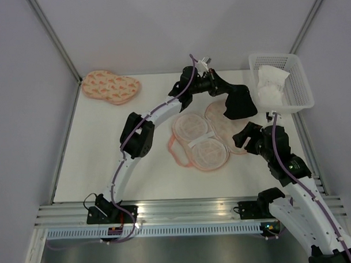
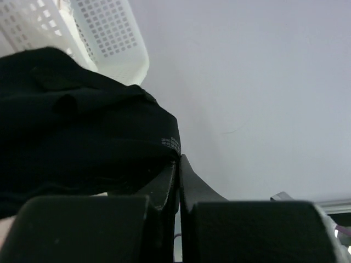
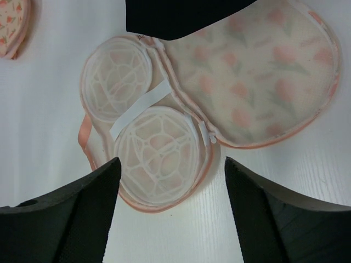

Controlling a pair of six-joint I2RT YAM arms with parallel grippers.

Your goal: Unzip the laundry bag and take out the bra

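Observation:
The laundry bag (image 1: 202, 139) lies unzipped and spread open in the middle of the table, its pale mesh lobes up; it also shows in the right wrist view (image 3: 164, 142). My left gripper (image 1: 223, 92) is shut on the black bra (image 1: 239, 101) and holds it in the air between the bag and the basket. In the left wrist view the bra (image 2: 77, 126) hangs from the closed fingers (image 2: 189, 181). My right gripper (image 1: 245, 135) is open and empty, just right of the bag; its fingers (image 3: 82, 203) stand wide apart above the bag's near lobe.
A white lattice basket (image 1: 298, 84) with a white cloth (image 1: 271, 85) stands at the back right; it also shows in the left wrist view (image 2: 107, 33). A second, closed peach pouch (image 1: 111, 86) lies at the back left. Walls enclose the table.

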